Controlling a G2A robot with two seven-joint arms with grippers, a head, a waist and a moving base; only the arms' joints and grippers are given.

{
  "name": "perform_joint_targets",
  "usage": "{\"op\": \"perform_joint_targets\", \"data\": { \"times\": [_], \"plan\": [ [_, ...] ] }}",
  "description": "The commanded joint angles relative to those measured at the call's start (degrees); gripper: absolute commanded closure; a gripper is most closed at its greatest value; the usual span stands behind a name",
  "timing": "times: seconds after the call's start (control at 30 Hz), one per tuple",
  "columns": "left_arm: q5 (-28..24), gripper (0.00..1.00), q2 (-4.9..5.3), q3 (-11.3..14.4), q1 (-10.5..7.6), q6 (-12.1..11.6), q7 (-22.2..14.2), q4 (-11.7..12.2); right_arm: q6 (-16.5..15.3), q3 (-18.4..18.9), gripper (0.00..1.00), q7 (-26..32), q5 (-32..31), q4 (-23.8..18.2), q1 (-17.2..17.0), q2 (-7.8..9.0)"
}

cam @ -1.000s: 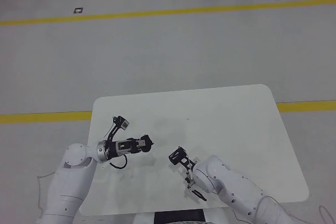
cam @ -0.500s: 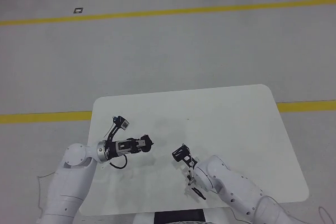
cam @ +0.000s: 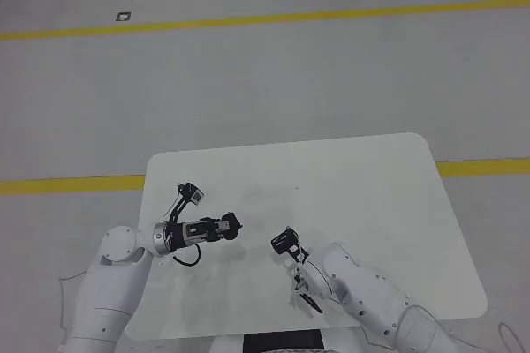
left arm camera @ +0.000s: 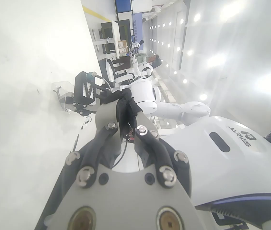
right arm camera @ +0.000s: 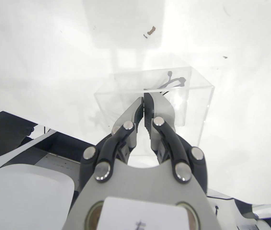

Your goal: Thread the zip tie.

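- Right gripper [right arm camera: 144, 105]: jaws together, tips at the open top of the clear box [right arm camera: 198, 111].
- Zip tie [right arm camera: 172, 82]: black, inside the box just past the tips; can't tell if pinched.
- Left gripper [left arm camera: 125, 106]: jaws together, black wad [left arm camera: 123, 95] at the tips, over the tabletop [cam: 362, 185] near the box.

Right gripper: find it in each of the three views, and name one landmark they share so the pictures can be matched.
Top view: the right gripper is over the near half of the white table.
Left wrist view: the right gripper is farther off, dark, beside a clear box.
Right wrist view: the right gripper is close up, its tips at the rim of the clear box.
Shared landmark: the white table beneath it.
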Motion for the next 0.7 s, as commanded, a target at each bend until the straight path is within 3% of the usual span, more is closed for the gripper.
{"op": "perform_joint_targets", "data": {
  "times": [0.0,0.23,0.43,0.67],
  "plan": [
    [0.0,1.0,0.0,0.0,0.0,0.0,0.0,0.0,0.1,0.0,0.95,0.0,-0.1,0.2,0.1,-0.09],
    [0.0,1.0,0.0,0.0,0.0,0.0,0.0,0.0,0.4,0.2,0.91,0.0,-0.6,-0.4,-0.1,-0.27],
    [0.0,1.0,0.0,0.0,0.0,0.0,0.0,0.0,0.6,0.7,0.82,0.0,-1.5,-0.7,-0.7,-0.25],
    [0.0,1.0,0.0,0.0,0.0,0.0,0.0,0.0,0.8,0.7,0.86,0.0,-2.5,-0.7,-0.9,-0.4]
  ]
}}
